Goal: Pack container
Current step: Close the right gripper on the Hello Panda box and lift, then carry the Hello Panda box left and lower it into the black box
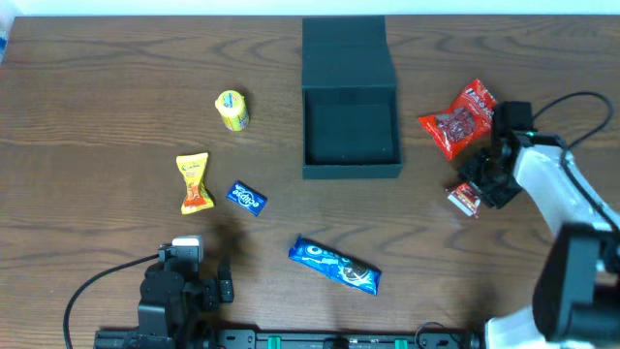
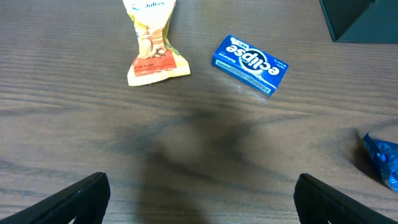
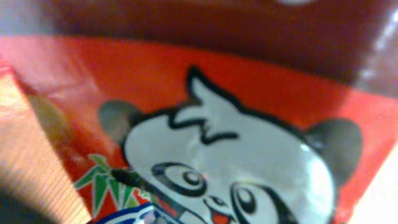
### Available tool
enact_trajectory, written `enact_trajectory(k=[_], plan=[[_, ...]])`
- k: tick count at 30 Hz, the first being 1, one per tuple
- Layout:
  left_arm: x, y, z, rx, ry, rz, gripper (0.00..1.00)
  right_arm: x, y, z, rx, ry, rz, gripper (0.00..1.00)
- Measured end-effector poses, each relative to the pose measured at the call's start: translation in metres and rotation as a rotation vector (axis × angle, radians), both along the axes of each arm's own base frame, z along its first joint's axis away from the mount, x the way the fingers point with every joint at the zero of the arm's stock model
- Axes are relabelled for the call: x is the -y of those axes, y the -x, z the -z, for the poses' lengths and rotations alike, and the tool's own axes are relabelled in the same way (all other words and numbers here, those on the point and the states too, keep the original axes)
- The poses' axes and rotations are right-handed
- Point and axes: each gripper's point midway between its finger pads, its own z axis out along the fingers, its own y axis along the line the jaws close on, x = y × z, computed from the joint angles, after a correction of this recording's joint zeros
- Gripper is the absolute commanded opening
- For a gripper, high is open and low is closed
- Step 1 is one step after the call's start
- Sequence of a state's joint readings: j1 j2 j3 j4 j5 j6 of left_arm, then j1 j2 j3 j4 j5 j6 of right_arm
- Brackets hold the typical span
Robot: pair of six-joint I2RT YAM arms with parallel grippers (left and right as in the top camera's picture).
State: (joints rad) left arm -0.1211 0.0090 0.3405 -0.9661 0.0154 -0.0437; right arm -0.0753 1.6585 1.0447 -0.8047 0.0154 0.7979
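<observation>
The container (image 1: 351,171) sits far centre, lid back and empty, so nothing is packed yet. Six snacks lie around it. The right gripper (image 1: 481,186) is at the small red packet (image 1: 465,200), its grip unclear. The left gripper (image 2: 202,199) hangs spread, near left.

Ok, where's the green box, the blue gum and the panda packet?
green box (image 1: 351,128), overhead view, on its bare inside floor.
blue gum pack (image 2: 250,65), left wrist view, on its printed top.
panda packet (image 3: 230,162), right wrist view, on the panda's white face.

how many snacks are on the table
6: yellow roll, orange-yellow packet and blue gum box left of the container; blue packet in front; red bag and small red packet right.
</observation>
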Motion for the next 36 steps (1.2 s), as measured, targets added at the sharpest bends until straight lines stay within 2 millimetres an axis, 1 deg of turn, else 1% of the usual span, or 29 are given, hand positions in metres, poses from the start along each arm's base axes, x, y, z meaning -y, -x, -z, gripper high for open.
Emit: enact_trajectory(k=[4,6,8,10,12,14,16,17,18,22,24,27,28,30,32,36], plan=[[0.000,0.000,0.000,0.000,0.000,0.000,0.95,-0.002,0.017,-0.031,0.016,0.002,-0.005,0.39],[0.000,0.000,0.000,0.000,0.000,0.000,0.96,-0.005,0.024,-0.044,0.018,0.002,-0.018,0.40],[0.000,0.000,0.000,0.000,0.000,0.000,0.95,-0.014,0.028,-0.059,0.023,0.006,-0.064,0.40],[0.000,0.000,0.000,0.000,0.000,0.000,0.95,-0.028,0.029,-0.075,0.036,0.007,-0.137,0.40],[0.000,0.000,0.000,0.000,0.000,0.000,0.95,-0.048,0.026,-0.094,0.060,-0.001,-0.233,0.40],[0.000,0.000,0.000,0.000,0.000,0.000,0.95,-0.072,0.019,-0.113,0.103,-0.010,-0.344,0.40],[0.000,0.000,0.000,0.000,0.000,0.000,0.95,-0.102,0.013,-0.133,0.160,-0.029,-0.466,0.41],[0.000,0.000,0.000,0.000,0.000,0.000,0.96,-0.122,0.011,-0.145,0.197,-0.042,-0.540,0.41],[0.000,0.000,0.000,0.000,0.000,0.000,0.95,-0.133,0.010,-0.153,0.219,-0.052,-0.577,0.41],[0.000,0.000,0.000,0.000,0.000,0.000,0.95,-0.188,0.007,-0.186,0.300,-0.092,-0.757,0.43],[0.000,0.000,0.000,0.000,0.000,0.000,0.95,-0.206,0.004,-0.192,0.296,-0.107,-0.811,0.42],[0.000,0.000,0.000,0.000,0.000,0.001,0.95,-0.227,-0.008,-0.188,0.252,-0.118,-0.859,0.42],[0.000,0.000,0.000,0.000,0.000,0.000,0.95,-0.237,-0.018,-0.181,0.234,-0.120,-0.869,0.43],[0.000,0.000,0.000,0.000,0.000,0.000,0.95,-0.246,-0.031,-0.171,0.213,-0.121,-0.876,0.43],[0.000,0.000,0.000,0.000,0.000,0.000,0.95,-0.257,-0.047,-0.156,0.189,-0.126,-0.880,0.43],[0.000,0.000,0.000,0.000,0.000,0.000,0.96,-0.271,-0.069,-0.134,0.158,-0.128,-0.882,0.44]])
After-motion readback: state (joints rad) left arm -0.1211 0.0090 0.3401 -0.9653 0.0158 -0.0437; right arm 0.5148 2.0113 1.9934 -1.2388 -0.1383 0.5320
